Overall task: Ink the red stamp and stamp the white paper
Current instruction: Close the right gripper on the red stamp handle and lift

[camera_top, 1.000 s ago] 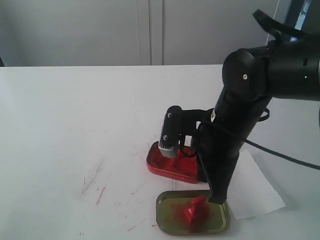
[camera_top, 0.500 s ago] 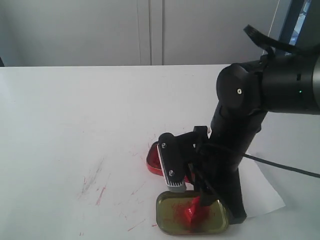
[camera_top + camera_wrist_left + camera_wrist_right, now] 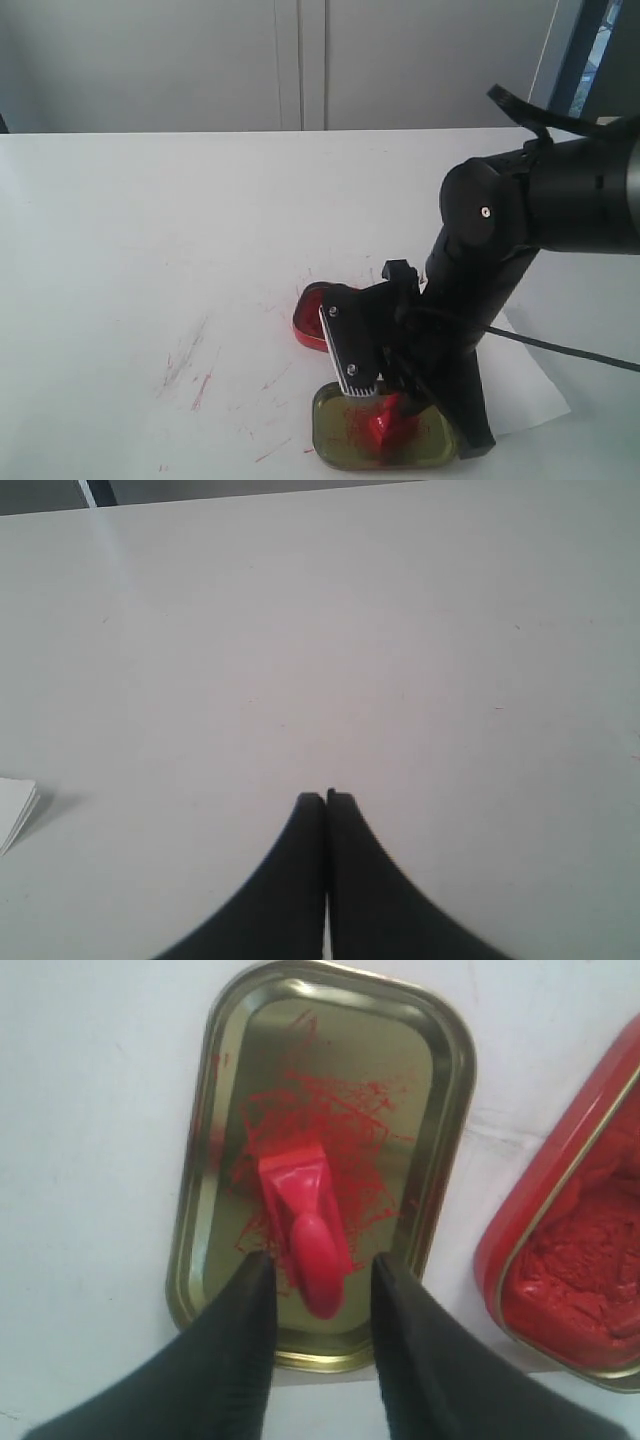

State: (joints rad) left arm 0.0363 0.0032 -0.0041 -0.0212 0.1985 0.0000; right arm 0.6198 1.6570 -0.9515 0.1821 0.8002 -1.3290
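The red stamp (image 3: 305, 1222) (image 3: 386, 418) stands in the gold-olive lid (image 3: 220, 1130) (image 3: 335, 440) smeared with red ink. My right gripper (image 3: 322, 1260) (image 3: 385, 385) is open, its jaws set on either side of the stamp's knob with gaps on both sides. The white paper (image 3: 525, 385) lies on the table behind the right arm, partly hidden by it. My left gripper (image 3: 326, 796) is shut over bare white table, holding nothing. It does not show in the exterior view.
The red tin of ink paste (image 3: 575, 1280) (image 3: 312, 318) sits open just beyond the lid. Red scratches (image 3: 195, 375) mark the white tabletop to the left. A white sheet corner (image 3: 15, 808) shows in the left wrist view.
My right gripper swung from over the red tin toward the lid, opened its jaws, and now hangs lower around the stamp. The stamp stays in the lid.
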